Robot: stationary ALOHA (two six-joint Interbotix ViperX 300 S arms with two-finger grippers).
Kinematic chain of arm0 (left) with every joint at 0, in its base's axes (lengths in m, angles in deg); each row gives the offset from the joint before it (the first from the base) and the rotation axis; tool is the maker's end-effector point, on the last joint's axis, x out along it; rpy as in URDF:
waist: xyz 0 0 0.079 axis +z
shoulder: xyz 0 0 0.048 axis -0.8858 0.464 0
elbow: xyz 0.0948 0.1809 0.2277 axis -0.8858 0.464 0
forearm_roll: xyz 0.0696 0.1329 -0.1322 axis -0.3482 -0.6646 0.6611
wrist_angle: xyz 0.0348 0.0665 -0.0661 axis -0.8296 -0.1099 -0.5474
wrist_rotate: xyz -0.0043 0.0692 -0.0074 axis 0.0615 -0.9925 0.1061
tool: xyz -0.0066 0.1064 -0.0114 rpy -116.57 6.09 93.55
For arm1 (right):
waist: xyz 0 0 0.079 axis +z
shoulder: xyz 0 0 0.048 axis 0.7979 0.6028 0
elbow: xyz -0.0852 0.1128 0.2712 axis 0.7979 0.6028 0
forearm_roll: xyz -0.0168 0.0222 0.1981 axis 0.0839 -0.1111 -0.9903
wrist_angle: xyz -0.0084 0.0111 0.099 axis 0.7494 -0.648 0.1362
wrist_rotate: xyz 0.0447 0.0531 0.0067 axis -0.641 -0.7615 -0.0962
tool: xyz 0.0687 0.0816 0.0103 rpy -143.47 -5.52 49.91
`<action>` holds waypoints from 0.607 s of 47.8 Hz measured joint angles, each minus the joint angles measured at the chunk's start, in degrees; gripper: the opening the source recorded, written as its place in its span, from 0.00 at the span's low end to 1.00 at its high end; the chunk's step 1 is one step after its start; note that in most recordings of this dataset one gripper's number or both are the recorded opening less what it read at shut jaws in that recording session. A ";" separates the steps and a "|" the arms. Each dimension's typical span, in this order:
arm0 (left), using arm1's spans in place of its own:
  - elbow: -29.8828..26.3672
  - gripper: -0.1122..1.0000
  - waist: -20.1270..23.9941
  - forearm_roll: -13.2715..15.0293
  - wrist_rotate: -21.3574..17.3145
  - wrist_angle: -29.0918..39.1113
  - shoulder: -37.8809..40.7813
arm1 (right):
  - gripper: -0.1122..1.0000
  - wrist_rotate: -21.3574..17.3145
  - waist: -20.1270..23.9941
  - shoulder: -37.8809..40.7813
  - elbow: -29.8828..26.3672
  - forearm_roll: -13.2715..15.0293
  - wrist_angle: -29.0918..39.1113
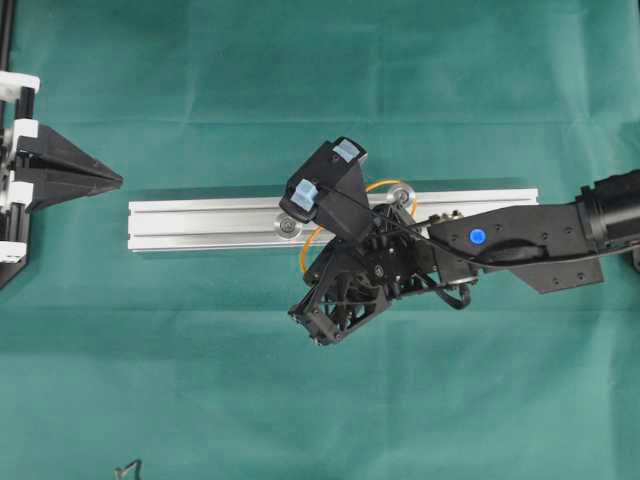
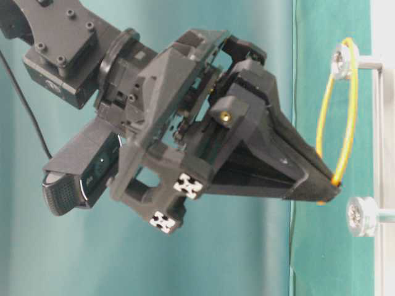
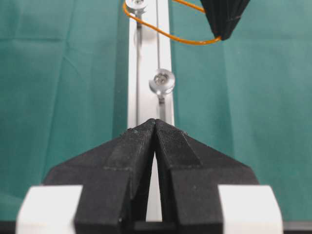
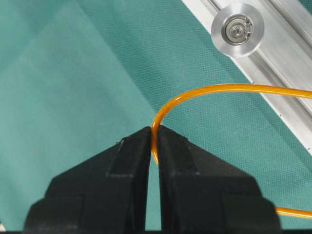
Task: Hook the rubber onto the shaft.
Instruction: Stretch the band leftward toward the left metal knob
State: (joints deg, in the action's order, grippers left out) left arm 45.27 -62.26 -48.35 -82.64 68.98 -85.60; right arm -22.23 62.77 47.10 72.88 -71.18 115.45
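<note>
On the green-clothed bench [image 1: 200, 380], the right claw [image 4: 153, 146], clamped on the thin orange rubber band [image 4: 204, 92], holds the loop lower-right of the free silver pulley shaft [image 4: 237, 30]; left claw [image 3: 155, 127] closed, idle.

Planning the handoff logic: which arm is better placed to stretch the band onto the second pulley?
Right. Its gripper already pinches the orange rubber band, hooked on one pulley, near the free pulley. The left gripper sits shut and empty at the rail end.
</note>
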 measured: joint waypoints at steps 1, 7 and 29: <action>0.00 0.10 0.09 0.09 0.00 0.00 -0.09 | 0.16 -0.09 0.00 0.00 0.00 0.00 0.00; 0.00 0.10 0.00 0.00 0.00 0.00 0.00 | 0.16 -0.97 -0.09 0.00 0.00 0.09 0.00; 0.00 0.10 0.00 0.09 0.00 0.00 -0.09 | 0.16 -2.11 -0.44 0.00 -0.35 0.09 0.00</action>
State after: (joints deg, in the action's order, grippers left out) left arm 45.27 -62.26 -48.26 -82.64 68.98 -85.68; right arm -24.34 62.34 47.10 72.53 -71.09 115.45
